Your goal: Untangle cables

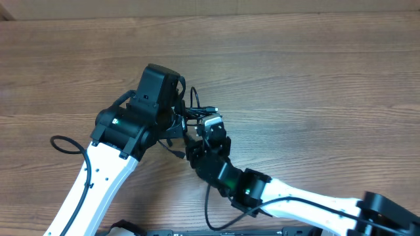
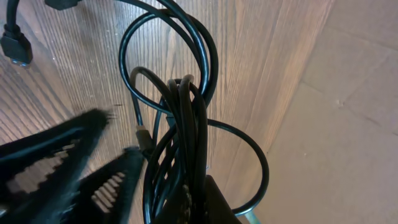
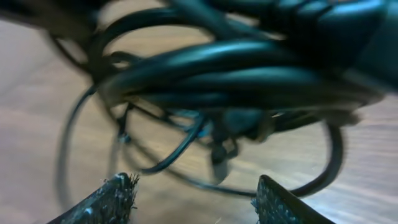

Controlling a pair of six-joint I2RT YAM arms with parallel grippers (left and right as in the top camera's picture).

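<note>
Black cable tangle hangs in the air over the wood table, held by the left gripper, wedged between the two wrists; the left arm comes in from the lower left, the right arm from the lower right, and both heads meet over the bundle. Left wrist view: several strands gathered into one thick bundle running down the frame, with loops fanning out above and one loop swinging off to the right. Right gripper lies just left of the bundle, fingers parted by a narrow gap with only table showing between them, so it holds nothing. A small gold-tipped plug lies next to the lower fingertip; a black connector lies apart at upper left. Right wrist view (blurred, very close): right gripper spread wide, fingertips at the bottom edge, the strand bundle crossing above and beyond them, not between the pads. The bundle is lifted clear of the wood.
</note>
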